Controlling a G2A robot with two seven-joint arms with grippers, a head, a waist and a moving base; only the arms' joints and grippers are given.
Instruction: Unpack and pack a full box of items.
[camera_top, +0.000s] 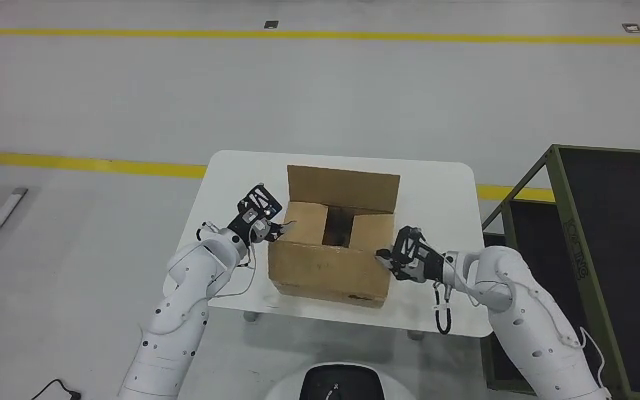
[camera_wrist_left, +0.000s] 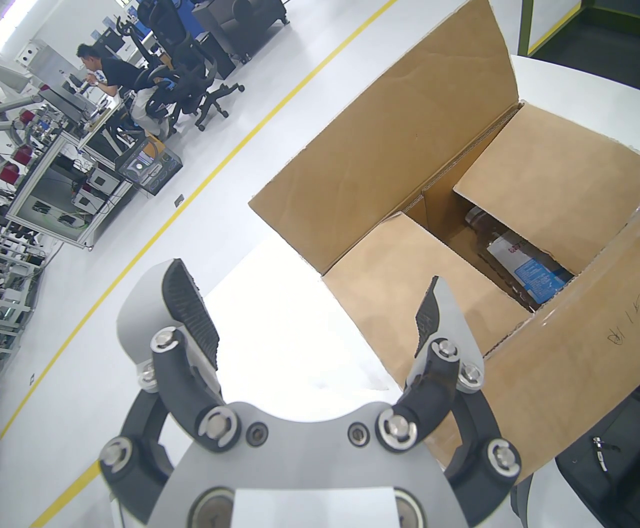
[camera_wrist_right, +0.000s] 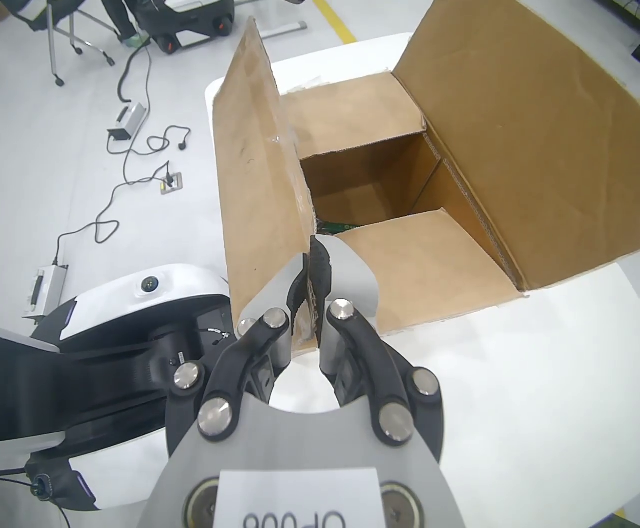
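A brown cardboard box (camera_top: 330, 272) stands open on the white table (camera_top: 440, 190). Its rear flap (camera_top: 345, 187) is upright, and the two side flaps (camera_wrist_left: 415, 280) lie folded inward over the opening. My right gripper (camera_wrist_right: 312, 272) is shut on the corner of the front flap (camera_wrist_right: 260, 175), holding it upright at the box's near right corner (camera_top: 385, 258). My left gripper (camera_wrist_left: 305, 285) hangs open and empty just off the box's left side (camera_top: 262, 206). Through the gap between the flaps lies a dark bottle with a blue-and-white label (camera_wrist_left: 525, 265).
A green-framed cart (camera_top: 575, 240) stands beside the table on the right. Bare table shows left of the box and behind it. Cables and power bricks (camera_wrist_right: 125, 120) lie on the floor beyond the table.
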